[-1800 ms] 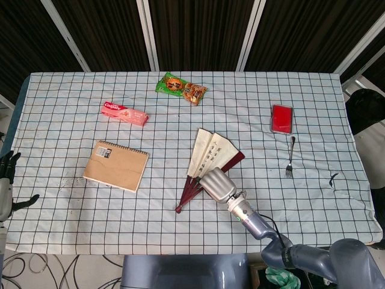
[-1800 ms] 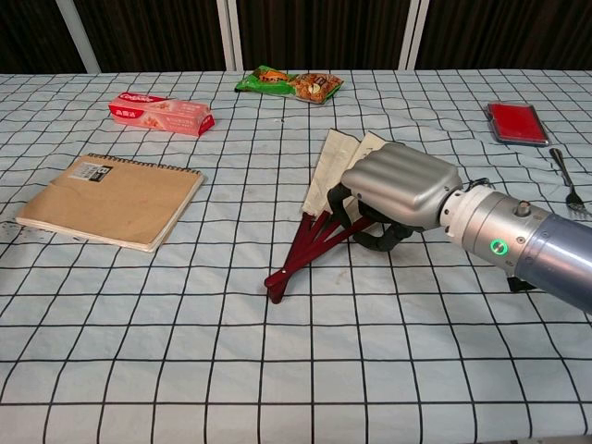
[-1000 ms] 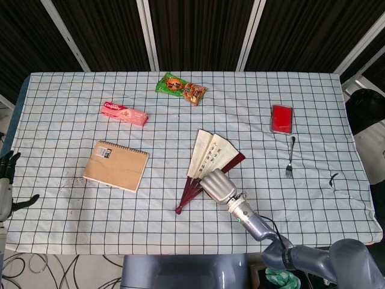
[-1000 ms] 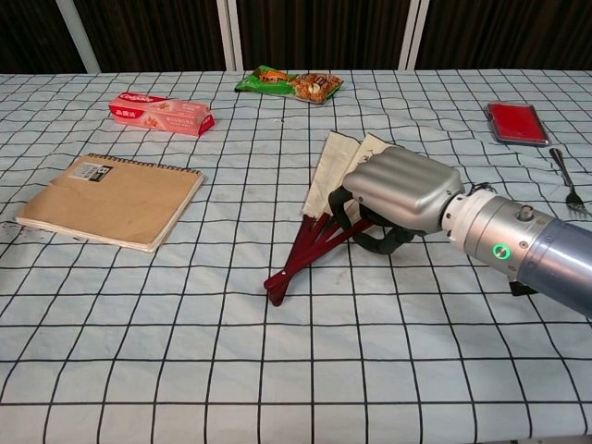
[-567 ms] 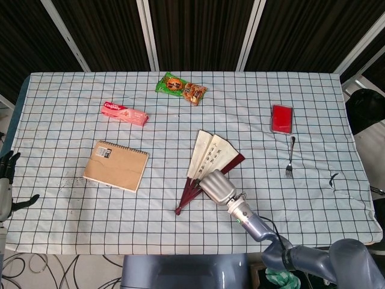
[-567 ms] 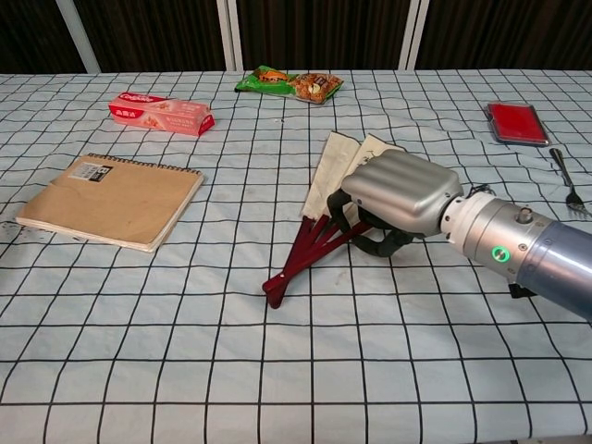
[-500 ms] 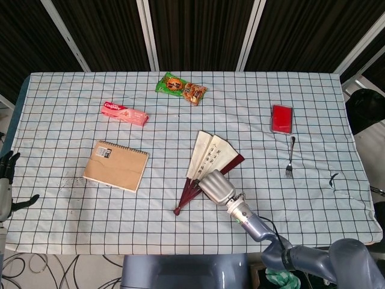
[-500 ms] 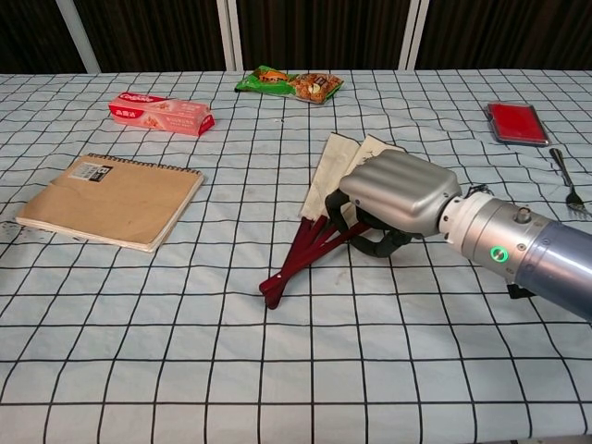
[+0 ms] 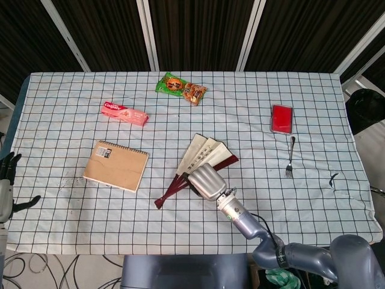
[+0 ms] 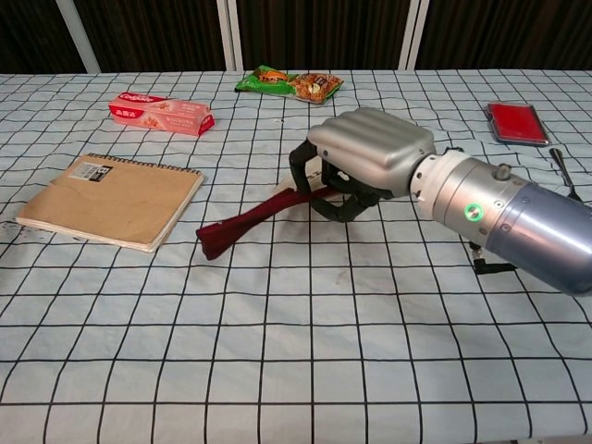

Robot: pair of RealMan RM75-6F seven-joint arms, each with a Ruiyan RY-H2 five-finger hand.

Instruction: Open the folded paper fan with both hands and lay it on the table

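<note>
The paper fan (image 9: 203, 151) is partly spread, with cream leaves and dark red ribs. My right hand (image 9: 206, 180) grips it around the ribs, fingers curled under. In the chest view the right hand (image 10: 370, 148) holds the fan (image 10: 245, 222) tilted, its red pivot end pointing down to the left near the cloth; the hand hides most of the paper. My left hand (image 9: 7, 180) hangs off the table's left edge, far from the fan, fingers apart and holding nothing.
A brown spiral notebook (image 9: 115, 165) lies left of the fan. A pink toothpaste box (image 9: 124, 113) and a green snack pack (image 9: 180, 88) lie further back. A red case (image 9: 281, 118) and a fork (image 9: 290, 158) lie to the right on the checked cloth (image 9: 72, 229).
My right hand has raised the fan off the cloth and shifted left. The fan's pivot end has swung out to the left. The left hand has not moved.
</note>
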